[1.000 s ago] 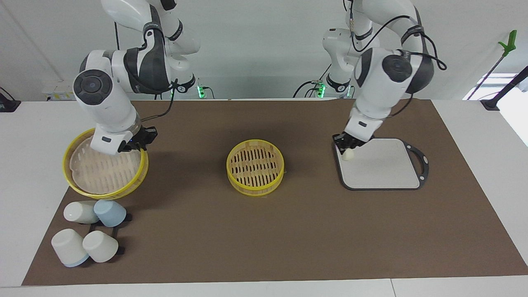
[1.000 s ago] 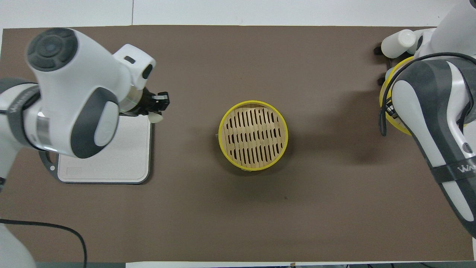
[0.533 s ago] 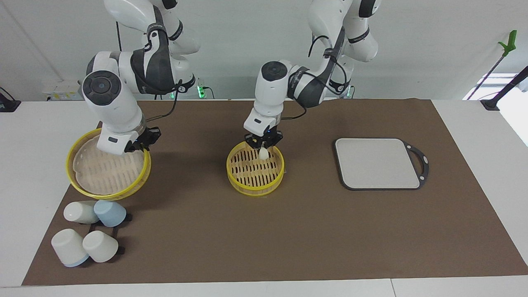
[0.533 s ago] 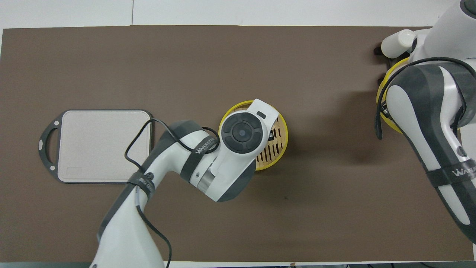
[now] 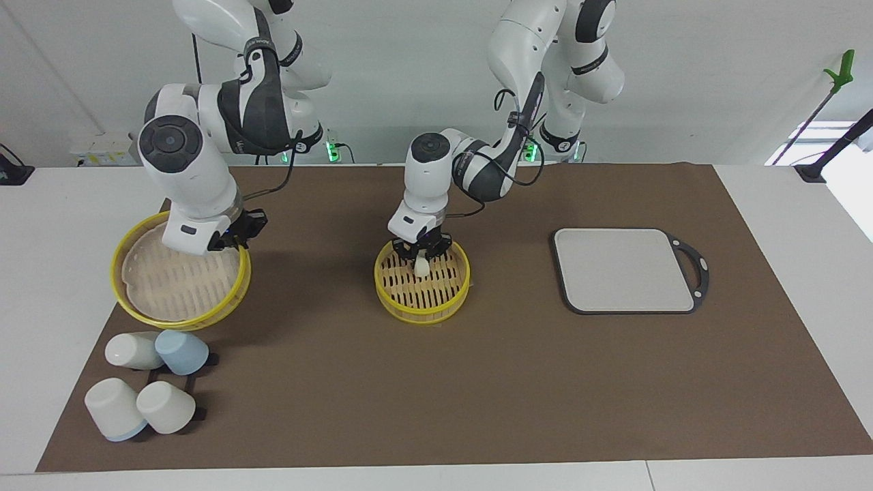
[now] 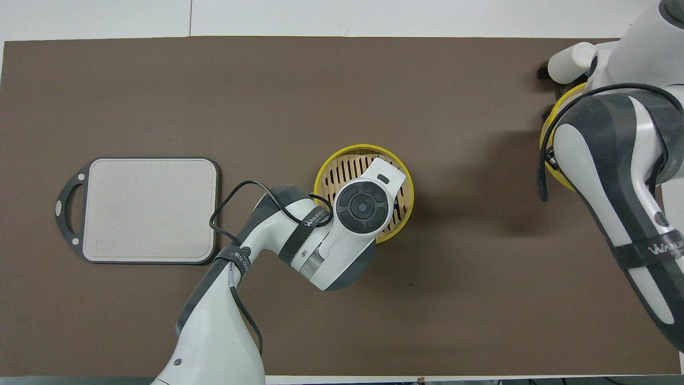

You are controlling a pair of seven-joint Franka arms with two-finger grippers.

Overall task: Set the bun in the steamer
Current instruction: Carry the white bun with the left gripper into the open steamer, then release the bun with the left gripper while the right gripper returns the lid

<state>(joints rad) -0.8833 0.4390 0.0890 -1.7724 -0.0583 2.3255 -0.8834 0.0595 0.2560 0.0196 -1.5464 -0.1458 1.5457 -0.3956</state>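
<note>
The right tool holds the rim of a whitish-lined yellow tier lifted above the bench, fingers clamped on it. At mid-bench, the left tool, arm bent steeply down, releases the bun inside the steamer. A cutting board lies toward the left arm's end.

Left gripper lowered, fingers opening — right gripper waits.

Cream bun upright inside yellow slatted steamer mid-table.
</note>
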